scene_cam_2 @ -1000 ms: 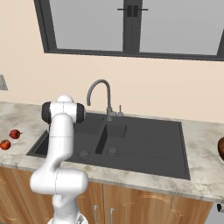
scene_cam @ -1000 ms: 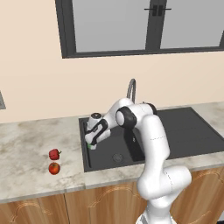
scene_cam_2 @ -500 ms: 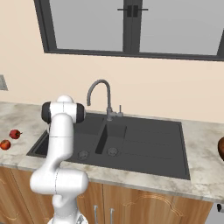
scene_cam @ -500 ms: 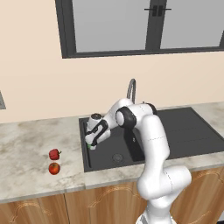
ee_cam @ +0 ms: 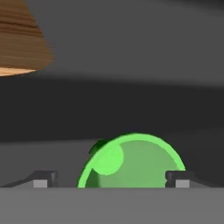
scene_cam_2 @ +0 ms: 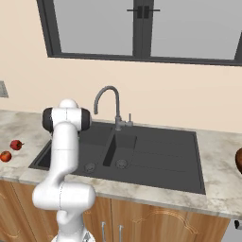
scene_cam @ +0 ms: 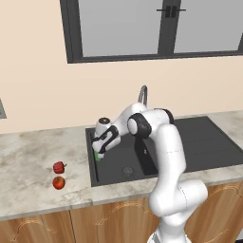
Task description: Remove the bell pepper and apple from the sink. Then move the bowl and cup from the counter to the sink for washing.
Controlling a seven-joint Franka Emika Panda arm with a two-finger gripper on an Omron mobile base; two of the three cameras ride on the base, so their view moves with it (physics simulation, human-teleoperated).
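Observation:
The green cup point(scene_cam: 97, 156) sits low in the left basin of the dark sink point(scene_cam: 190, 142), against its left wall. My gripper point(scene_cam: 100, 148) hangs right over the cup. In the hand view the cup point(ee_cam: 131, 162) lies between my fingertips point(ee_cam: 43, 179), which stand wide apart, with a gap on the left side; the gripper point(ee_cam: 111, 181) is open. The bell pepper point(scene_cam: 59, 167) and the apple point(scene_cam: 58, 182) rest on the counter point(scene_cam: 28, 161) left of the sink. The brown bowl point(scene_cam_2: 238, 160) stands on the counter at the far right edge.
The curved grey faucet point(scene_cam_2: 106, 94) rises behind the divider between the basins. A brown wood-grained shape point(ee_cam: 19, 39) fills the hand view's upper left corner. The right basin point(scene_cam_2: 160, 151) holds nothing. A window runs above the wall.
The jaws stand wide apart around the cup in the left basin. The arm has shifted slightly upward, and more of the cup shows in the left view.

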